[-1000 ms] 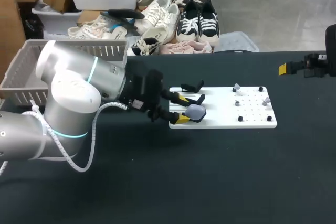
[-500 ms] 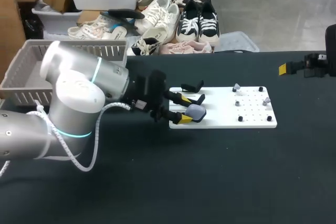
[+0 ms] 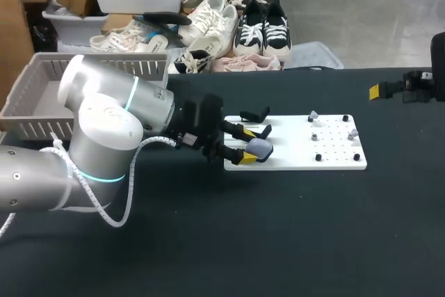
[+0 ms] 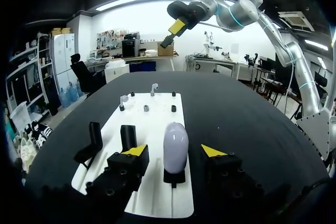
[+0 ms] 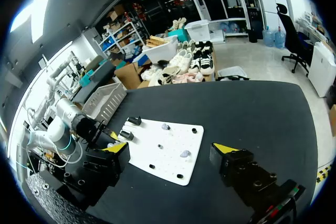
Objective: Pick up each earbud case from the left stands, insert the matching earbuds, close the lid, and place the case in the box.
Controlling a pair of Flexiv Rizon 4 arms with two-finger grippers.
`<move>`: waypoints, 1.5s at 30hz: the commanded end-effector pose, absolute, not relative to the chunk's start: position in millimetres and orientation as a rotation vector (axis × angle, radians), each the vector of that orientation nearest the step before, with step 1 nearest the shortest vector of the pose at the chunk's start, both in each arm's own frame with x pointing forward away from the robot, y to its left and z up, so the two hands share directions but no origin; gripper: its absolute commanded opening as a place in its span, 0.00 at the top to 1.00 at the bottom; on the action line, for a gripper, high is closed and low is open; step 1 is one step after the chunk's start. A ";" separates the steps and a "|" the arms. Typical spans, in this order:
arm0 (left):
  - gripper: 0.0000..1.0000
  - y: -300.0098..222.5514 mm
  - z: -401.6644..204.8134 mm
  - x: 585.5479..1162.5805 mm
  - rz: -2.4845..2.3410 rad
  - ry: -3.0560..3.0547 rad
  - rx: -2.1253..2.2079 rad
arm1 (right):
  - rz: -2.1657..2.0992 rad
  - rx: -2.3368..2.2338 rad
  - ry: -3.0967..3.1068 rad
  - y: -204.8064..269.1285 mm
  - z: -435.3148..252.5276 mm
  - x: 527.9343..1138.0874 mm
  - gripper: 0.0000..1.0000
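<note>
While upright, smooth ovoid case (image 4: 175, 145)

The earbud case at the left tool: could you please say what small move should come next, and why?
Probably close the left tool on the earbud case: it stands upright between the open yellow tips, neither seeming to touch it.

Item count on my table.
I count one earbud case (image 3: 259, 148), three black stands (image 3: 254, 114), two earbuds (image 3: 313, 115), one white board (image 3: 337, 149), one grey basket (image 3: 149, 67).
</note>
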State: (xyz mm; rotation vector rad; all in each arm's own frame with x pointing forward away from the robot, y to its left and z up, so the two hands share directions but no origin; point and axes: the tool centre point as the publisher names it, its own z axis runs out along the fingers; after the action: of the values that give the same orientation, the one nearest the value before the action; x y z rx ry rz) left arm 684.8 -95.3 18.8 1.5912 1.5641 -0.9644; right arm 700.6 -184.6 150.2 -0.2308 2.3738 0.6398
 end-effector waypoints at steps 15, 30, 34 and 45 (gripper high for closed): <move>1.00 -98.9 14.4 691.1 -0.948 1.563 1.587 | 0.648 -0.236 2.372 -186.0 149.5 701.5 0.00; 1.00 -84.4 55.8 679.4 -1.011 1.495 1.525 | 0.648 -0.236 2.372 -186.0 149.5 701.5 0.00; 1.00 -85.0 72.9 672.0 -1.038 1.458 1.495 | 0.648 -0.236 2.372 -186.0 149.5 701.5 0.00; 1.00 -99.0 108.7 654.1 -1.080 1.380 1.379 | 0.648 -0.236 2.372 -186.0 149.5 701.5 0.00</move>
State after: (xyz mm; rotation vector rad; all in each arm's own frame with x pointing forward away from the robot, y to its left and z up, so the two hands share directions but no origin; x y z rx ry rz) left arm 663.1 -98.6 107.5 1.4261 1.3750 -1.1179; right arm 700.6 -184.6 150.3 -0.2307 2.3738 0.6398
